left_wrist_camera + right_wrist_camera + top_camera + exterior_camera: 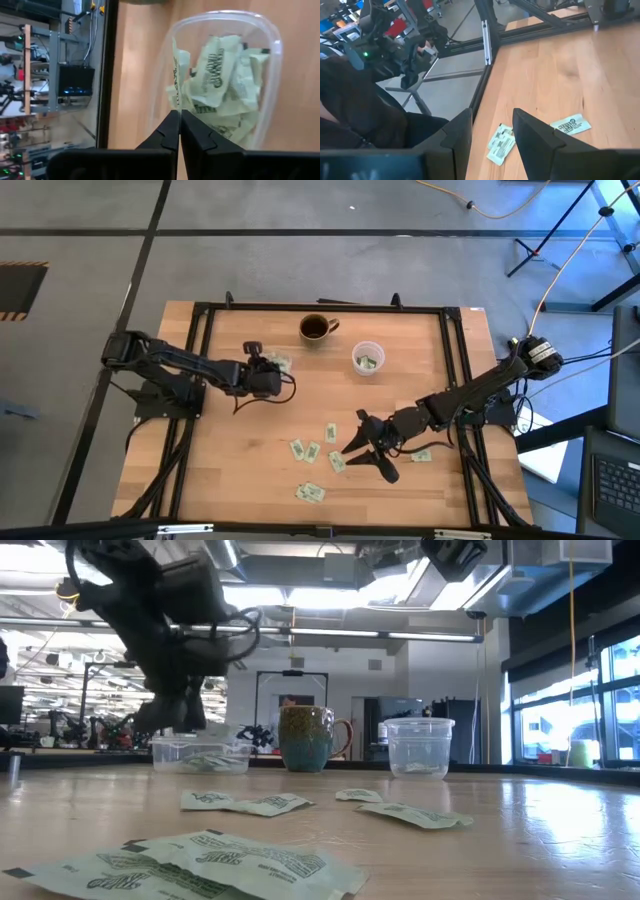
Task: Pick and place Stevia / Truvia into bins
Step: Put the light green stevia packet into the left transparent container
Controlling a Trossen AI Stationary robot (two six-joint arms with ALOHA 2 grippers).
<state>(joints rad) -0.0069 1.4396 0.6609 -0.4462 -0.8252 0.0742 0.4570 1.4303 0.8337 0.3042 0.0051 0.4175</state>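
A shallow clear tub holds several crumpled pale green sachets; in the high view it sits at the far left. My left gripper is shut with a sachet between its fingers, and its tips slant down at the tub's near rim. A round clear cup also holds sachets. Several flat sachets lie loose on the wood near the front. My right gripper hangs open above them, and one sachet shows between its fingers, on the table below.
A dark green mug with a handle stands at the far middle, between tub and cup. Black frame rails run along the table's sides. More sachets lie by the right rail and at the front edge.
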